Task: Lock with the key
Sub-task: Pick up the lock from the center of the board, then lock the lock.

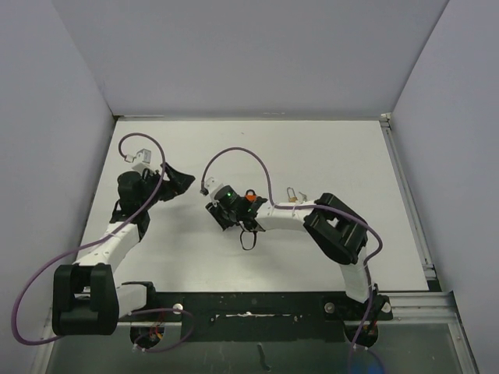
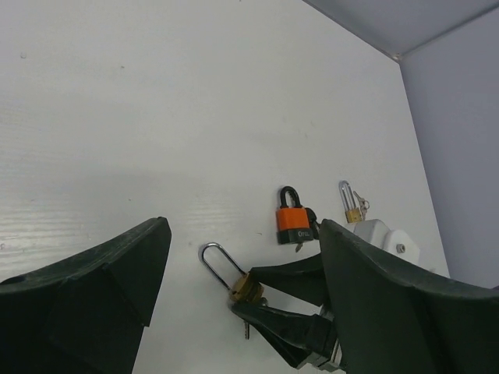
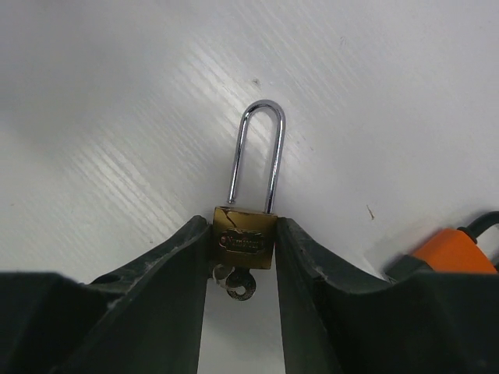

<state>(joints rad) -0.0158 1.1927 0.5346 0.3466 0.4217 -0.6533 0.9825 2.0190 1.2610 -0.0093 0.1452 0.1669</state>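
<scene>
My right gripper [image 3: 243, 224] is shut on the body of a brass padlock [image 3: 244, 240] with a long steel shackle [image 3: 258, 152] lying on the white table. The shackle's left leg ends just above the body. A key [image 3: 238, 285] hangs from the padlock's underside between the fingers. The left wrist view shows the same padlock [image 2: 247, 287] pinched by the right fingers [image 2: 292, 323]. My left gripper [image 2: 245, 234] is open and empty, a short way left of the padlock; in the top view it [image 1: 181, 179] faces the right gripper [image 1: 221, 210].
An orange padlock [image 2: 294, 222] lies just beyond the right gripper, also in the top view [image 1: 251, 199] and the right wrist view [image 3: 456, 249]. A small brass padlock with keys [image 2: 352, 207] lies further right [image 1: 291, 194]. Grey walls enclose the table [image 1: 327, 156].
</scene>
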